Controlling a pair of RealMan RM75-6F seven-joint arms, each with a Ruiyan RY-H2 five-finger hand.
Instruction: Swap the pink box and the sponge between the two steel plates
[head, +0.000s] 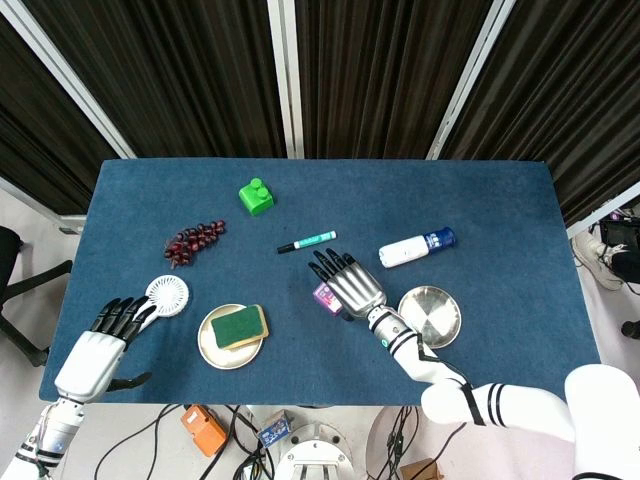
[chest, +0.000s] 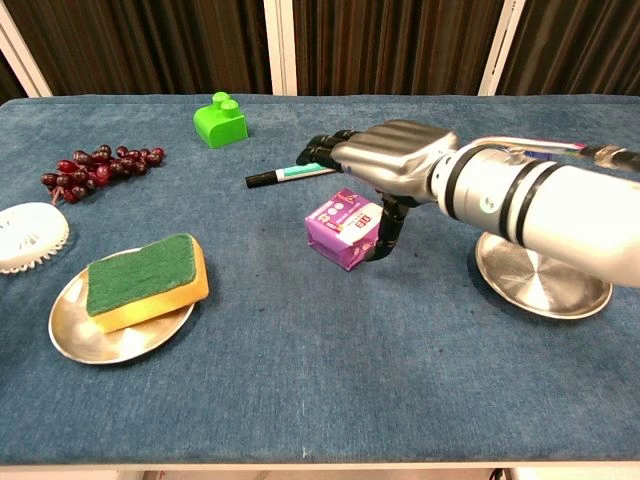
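Note:
The pink box (head: 327, 295) (chest: 345, 228) sits on the blue cloth in the middle of the table, between the two steel plates. My right hand (head: 352, 285) (chest: 395, 160) hovers right over it with fingers stretched out above the box; the thumb hangs beside its right side. The right plate (head: 430, 317) (chest: 543, 272) holds nothing. On the left plate (head: 212, 350) (chest: 80, 340) lies the green-and-yellow sponge (head: 238, 325) (chest: 145, 278). My left hand (head: 105, 340) is open at the table's front left corner, fingers apart, near the fan.
A white hand fan (head: 160, 300) (chest: 30, 235) lies left of the sponge plate. Grapes (head: 193, 240) (chest: 95, 165), a green block (head: 257, 195) (chest: 220, 120), a green marker (head: 308, 241) (chest: 290, 172) and a white bottle (head: 415, 248) lie further back.

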